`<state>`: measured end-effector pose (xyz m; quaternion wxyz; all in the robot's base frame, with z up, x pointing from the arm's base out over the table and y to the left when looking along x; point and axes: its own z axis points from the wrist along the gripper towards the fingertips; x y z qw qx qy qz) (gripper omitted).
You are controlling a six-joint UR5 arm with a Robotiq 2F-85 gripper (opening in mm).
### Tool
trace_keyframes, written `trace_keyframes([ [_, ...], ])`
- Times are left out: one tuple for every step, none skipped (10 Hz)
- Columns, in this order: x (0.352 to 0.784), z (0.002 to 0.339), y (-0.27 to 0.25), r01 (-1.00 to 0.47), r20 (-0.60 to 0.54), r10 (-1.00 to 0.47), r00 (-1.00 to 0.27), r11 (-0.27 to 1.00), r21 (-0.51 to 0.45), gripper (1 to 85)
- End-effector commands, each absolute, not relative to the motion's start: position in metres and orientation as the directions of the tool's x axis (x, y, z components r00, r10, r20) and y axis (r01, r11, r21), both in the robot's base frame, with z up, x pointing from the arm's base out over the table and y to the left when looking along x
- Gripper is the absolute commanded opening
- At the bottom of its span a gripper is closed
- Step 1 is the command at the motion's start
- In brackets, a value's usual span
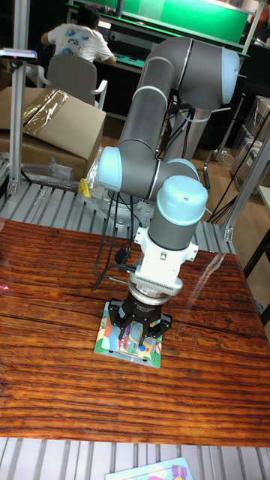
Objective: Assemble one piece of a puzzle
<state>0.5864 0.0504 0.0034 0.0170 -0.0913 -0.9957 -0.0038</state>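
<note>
Scanning from the left edge, one cardboard box [52, 124] sits behind the bench, with shiny gold tape stuck across its closed top. One grey chair [71, 79] stands behind the box, and one person [77, 37] in a white printed shirt sits beyond it, back to the camera; the head is just below the top of the frame.

One wooden bench [52, 315] with a dark red grain fills the middle of the view, bordered front and rear by ribbed metal strips.

One UR5 arm [161, 112], grey with pale blue joint caps, bends down over the bench. Black cables [105, 247] hang from it on its left side.

One end effector [137, 330] points straight down over one puzzle board [128, 343], which lies flat on the bench near its centre. The board is square and multicoloured. The end effector body covers the far part of the board, leaving the near part and left side in view. Whether the fingers are apart, together, or clamped on a piece cannot be determined; the tips merge with the coloured print below them. No separate puzzle piece can be made out.

One further coloured printed board [154, 470] shows at the bottom edge, right of centre, cut off by the frame.
</note>
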Motion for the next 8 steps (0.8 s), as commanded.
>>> trace_keyframes([
  [0.5870,0.0051,0.0509,0.179,0.035,0.179,-0.983,0.984,0.009,5.3],
  [0.5880,0.0047,0.0491,0.176,0.031,0.176,-0.984,0.984,0.005,6.3],
  [0.5886,0.0044,0.0488,0.172,0.029,0.172,-0.985,0.985,0.005,7.7],
  [0.5894,0.0045,0.0492,0.170,0.027,0.170,-0.985,0.985,0.007,9.0],
  [0.5898,0.0045,0.0504,0.170,0.026,0.170,-0.985,0.985,0.012,10.7],
  [0.5903,0.0047,0.0512,0.169,0.025,0.168,-0.985,0.986,0.015,13.0],
  [0.5903,0.0048,0.0516,0.167,0.025,0.167,-0.986,0.986,0.017,14.3],
  [0.5904,0.0048,0.0520,0.166,0.025,0.165,-0.986,0.986,0.018,15.3],
])
